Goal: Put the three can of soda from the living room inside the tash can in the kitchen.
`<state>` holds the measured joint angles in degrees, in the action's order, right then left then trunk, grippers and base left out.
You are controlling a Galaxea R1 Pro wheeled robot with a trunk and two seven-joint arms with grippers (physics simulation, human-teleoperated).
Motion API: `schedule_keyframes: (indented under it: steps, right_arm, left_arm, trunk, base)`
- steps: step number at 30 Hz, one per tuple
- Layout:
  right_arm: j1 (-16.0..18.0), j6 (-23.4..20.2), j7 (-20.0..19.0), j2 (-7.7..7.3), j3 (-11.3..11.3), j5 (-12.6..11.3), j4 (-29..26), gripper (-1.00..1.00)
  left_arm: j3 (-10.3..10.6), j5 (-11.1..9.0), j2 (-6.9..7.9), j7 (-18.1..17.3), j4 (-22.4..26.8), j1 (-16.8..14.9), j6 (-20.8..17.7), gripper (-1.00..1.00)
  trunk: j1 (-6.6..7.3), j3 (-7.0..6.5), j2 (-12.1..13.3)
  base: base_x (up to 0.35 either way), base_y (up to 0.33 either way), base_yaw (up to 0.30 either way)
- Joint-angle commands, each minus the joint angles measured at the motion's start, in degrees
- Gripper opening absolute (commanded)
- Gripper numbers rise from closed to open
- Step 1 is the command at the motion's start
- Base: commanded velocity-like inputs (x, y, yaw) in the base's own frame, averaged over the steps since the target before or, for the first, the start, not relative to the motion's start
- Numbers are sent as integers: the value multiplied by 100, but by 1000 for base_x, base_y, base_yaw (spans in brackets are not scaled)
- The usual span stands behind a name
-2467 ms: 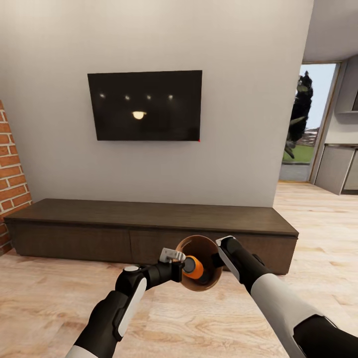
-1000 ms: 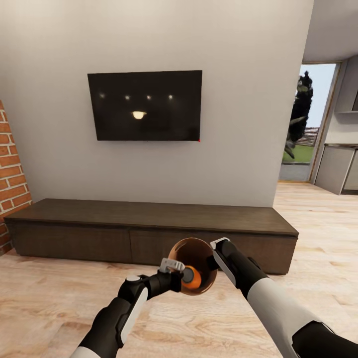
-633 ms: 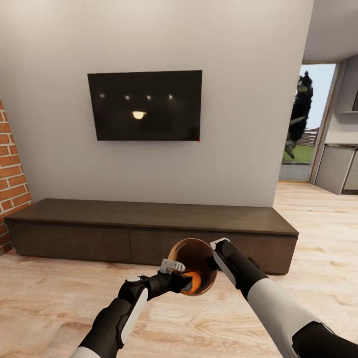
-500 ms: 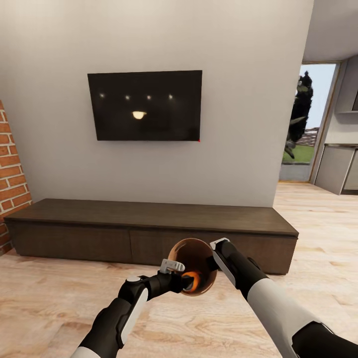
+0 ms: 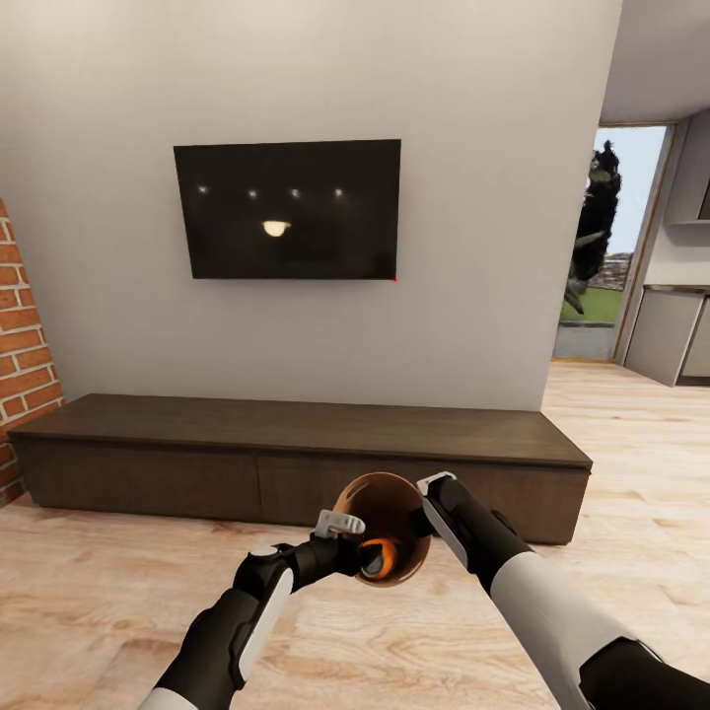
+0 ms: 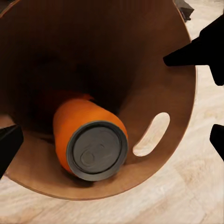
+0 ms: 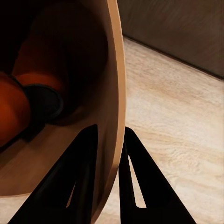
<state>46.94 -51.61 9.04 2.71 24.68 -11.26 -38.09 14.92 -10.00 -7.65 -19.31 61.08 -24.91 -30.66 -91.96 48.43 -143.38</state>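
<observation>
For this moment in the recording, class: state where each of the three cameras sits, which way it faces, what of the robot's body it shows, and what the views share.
Head view: on the head, facing the TV wall; both arms, left gripper.
Left wrist view: looks into the trash can at the orange can; dark fingertips.
Right wrist view: along the right gripper, pinching the bin's rim.
Shared: bin and can.

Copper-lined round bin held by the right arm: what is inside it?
Two orange soda cans with grey metal tops lie inside the copper-lined round bin, tops facing the mouth. The dark depth behind them is shadowed, so further cans cannot be ruled out.
</observation>
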Motion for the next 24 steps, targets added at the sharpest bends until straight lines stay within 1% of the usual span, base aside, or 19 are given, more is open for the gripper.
schedule_keyframes:
  steps: [1, 2, 3, 4, 5, 6, 7, 9, 11, 13, 14, 15, 16, 18, 19, 22, 23, 24]
  right_arm:
    - [5, 2, -16, -2, -12, 24, -6, -100]
    - [6, 2, -16, -5, -16, 25, -4, -100]
    - [7, 5, -16, -11, -26, 26, -1, -100]
    - [7, 6, -16, -12, -29, 26, 0, -100]
    - [8, 8, -16, -15, -34, 23, 1, -100]
    - [8, 8, -18, -17, -35, 22, 2, -100]
    - [8, 9, -20, -20, -39, 21, 2, -100]
    - [8, 10, -26, -33, -49, 20, 3, -100]
    - [8, 10, -36, -57, -63, 13, 3, -100]
    - [8, 15, -48, -70, -76, 4, 3, -100]
    - [8, 20, -56, -85, -83, -4, 3, -100]
    - [8, 23, -65, -110, -87, -16, 3, -100]
    - [8, 26, -73, -136, -90, -26, 3, -100]
    - [8, 30, -78, -160, -95, -32, 3, -100]
    - [8, 34, -82, -194, -99, -42, 0, -100]
    - [8, 35, -88, -230, -101, -50, -3, -100]
    - [8, 36, -91, -251, -102, -54, -4, -100]
    - [8, 36, -92, -260, -102, -55, -4, -100]
  left_arm:
    - [-2, -2, 0, 12, 164, 5, -26, 100]
    - [-3, -2, 0, 16, 288, 6, -42, 100]
    - [-7, 1, 23, 24, 728, 18, -170, 100]
    - [-7, 2, 48, 26, 883, 24, -249, 100]
    - [-7, 1, 115, 28, 1185, 41, -417, 100]
    - [-7, 0, 150, 29, 1338, 47, -496, 100]
    - [-9, -1, 207, 30, 1652, 59, -622, 100]
    - [-24, -2, 271, 32, 2182, 76, -864, 100]
    - [-51, -2, 298, 28, 2444, 133, -1098, 100]
    - [-69, -2, 319, 26, 2538, 202, -1180, 100]
    - [-86, -2, 356, 25, 2577, 259, -1203, 100]
    - [-155, -9, 435, 28, 2601, 311, -1212, 100]
    - [-332, -24, 544, 24, 2615, 356, -1211, 100]
    - [-601, -37, 642, 8, 2625, 387, -1209, 100]
    - [-1060, -47, 738, -16, 2618, 419, -1199, 100]
    - [-1444, -22, 806, -27, 2578, 494, -1125, 100]
    - [-1643, -13, 873, -27, 2514, 593, -954, 100]
    - [-1736, -11, 918, -29, 2472, 652, -831, 100]
  trunk:
    - [1, -1, -1]
    - [1, -1, -1]
    - [1, -1, -1]
    - [1, -1, -1]
    - [1, -1, -1]
    - [1, -1, -1]
    - [1, -1, -1]
    - [1, -1, -1]
    - [1, -1, -1]
    - [1, -1, -1]
    - [1, -1, -1]
    - [1, -1, -1]
    - [1, -1, -1]
    - [1, -1, -1]
    - [1, -1, -1]
    - [1, -1, -1]
    - [1, -1, -1]
    - [1, -1, -1]
  base:
    - [0, 0, 0]
    - [0, 0, 0]
    - [0, 0, 0]
    - [0, 0, 0]
    - [0, 0, 0]
    - [0, 0, 0]
    - [0, 0, 0]
    - [0, 0, 0]
    - [0, 0, 0]
    - [0, 0, 0]
    - [0, 0, 0]
    - [0, 0, 0]
    - [0, 0, 0]
    - [0, 0, 0]
    - [0, 0, 0]
    - [0, 0, 0]
    - [0, 0, 0]
    - [0, 0, 0]
